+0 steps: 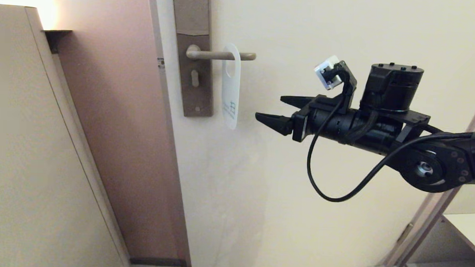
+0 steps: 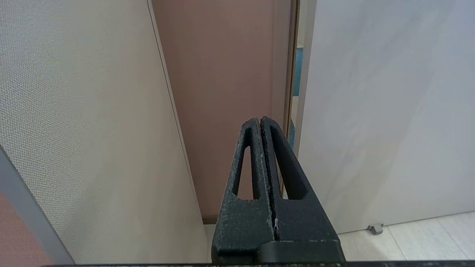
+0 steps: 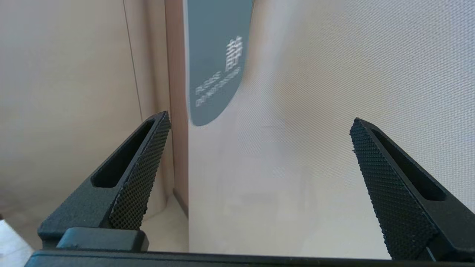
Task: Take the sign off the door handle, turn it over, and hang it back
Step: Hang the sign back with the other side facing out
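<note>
The sign point(image 1: 230, 89) hangs on the handle point(image 1: 221, 55) by its oval hole, about mid-lever, at an angle to the head cam w/ the white side showing; the right wrist cam sees the other face, blue-grey w/ white lettering point(image 3: 215, 66). It hangs roughly plumb, bottom rounded end just right of the backplate point(image 1: 195, 67). Right gripper point(image 1: 272, 109) sits at 3 o'clock from the sign's lower end, near but not touching, jaws wide open and empty, tips pointing at the card. Left gripper point(image 2: 261, 124) is parked low, pointed at the door point(image 2: 371, 111) gap, jaws pressed together, nothing between them. Judgement: task at the start, sign not yet gripped. Risks: card is thin and free-swinging, so a finger nudging it before closing could spin it or slide it along the lever, and the pinch misses; closing near the very bottom edge gives a weak hold, and lifting off the lever end could snag the hole and pull the sign loose, dropping it.
</note>
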Tool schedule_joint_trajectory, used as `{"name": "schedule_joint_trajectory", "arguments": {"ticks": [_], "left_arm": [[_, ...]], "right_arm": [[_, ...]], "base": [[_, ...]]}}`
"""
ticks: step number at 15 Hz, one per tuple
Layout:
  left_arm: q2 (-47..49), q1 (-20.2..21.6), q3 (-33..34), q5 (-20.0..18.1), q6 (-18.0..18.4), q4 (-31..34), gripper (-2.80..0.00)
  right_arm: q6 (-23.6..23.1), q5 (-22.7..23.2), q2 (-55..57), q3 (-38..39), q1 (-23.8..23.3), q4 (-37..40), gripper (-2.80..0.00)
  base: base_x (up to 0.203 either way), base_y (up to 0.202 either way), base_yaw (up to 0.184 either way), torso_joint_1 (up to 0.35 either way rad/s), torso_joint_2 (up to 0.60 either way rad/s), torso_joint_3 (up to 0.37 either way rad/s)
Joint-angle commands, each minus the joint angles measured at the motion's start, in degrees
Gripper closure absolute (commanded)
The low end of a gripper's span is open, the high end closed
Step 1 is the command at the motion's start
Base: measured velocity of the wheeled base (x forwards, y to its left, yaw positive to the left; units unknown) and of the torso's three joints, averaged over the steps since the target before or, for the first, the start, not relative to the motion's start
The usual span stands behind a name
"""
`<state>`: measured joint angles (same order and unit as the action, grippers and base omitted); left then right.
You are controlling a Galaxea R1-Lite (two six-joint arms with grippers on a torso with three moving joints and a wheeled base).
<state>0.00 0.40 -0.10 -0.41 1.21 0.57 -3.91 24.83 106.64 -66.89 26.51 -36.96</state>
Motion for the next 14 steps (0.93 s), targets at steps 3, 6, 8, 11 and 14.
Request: {"name": "schedule_joint_trajectory", "arguments": {"ticks": [3, 6, 8, 11, 14], "left_arm": [[0.1, 0.0, 0.0, 0.0, 0.0, 0.0, 0.00], [0.1, 0.0, 0.0, 0.0, 0.0, 0.0, 0.00], [0.1, 0.0, 0.0, 0.0, 0.0, 0.0, 0.00], [0.1, 0.0, 0.0, 0.0, 0.0, 0.0, 0.00], [0.1, 0.0, 0.0, 0.0, 0.0, 0.0, 0.00]], "right_arm": [[0.0, 0.2, -0.2, 0.2, -0.7, 0.2, -2.80], [0.0, 0.2, -1.1, -0.6, -0.9, 5.0, 0.00], [0.0, 0.2, -1.8, -2.5, -0.9, 10.8, 0.00], [-0.2, 0.3, -0.6, -4.1, -0.8, 11.8, 0.00], [-1.4, 0.4, 0.1, -4.2, 0.3, 11.8, 0.00]], "base": [[0.000, 0.000, 0.000, 0.000, 0.00, 0.000], [0.000, 0.000, 0.000, 0.000, 0.00, 0.000], [0.000, 0.000, 0.000, 0.000, 0.00, 0.000], [0.000, 0.000, 0.000, 0.000, 0.00, 0.000], [0.000, 0.000, 0.000, 0.000, 0.00, 0.000]]}}
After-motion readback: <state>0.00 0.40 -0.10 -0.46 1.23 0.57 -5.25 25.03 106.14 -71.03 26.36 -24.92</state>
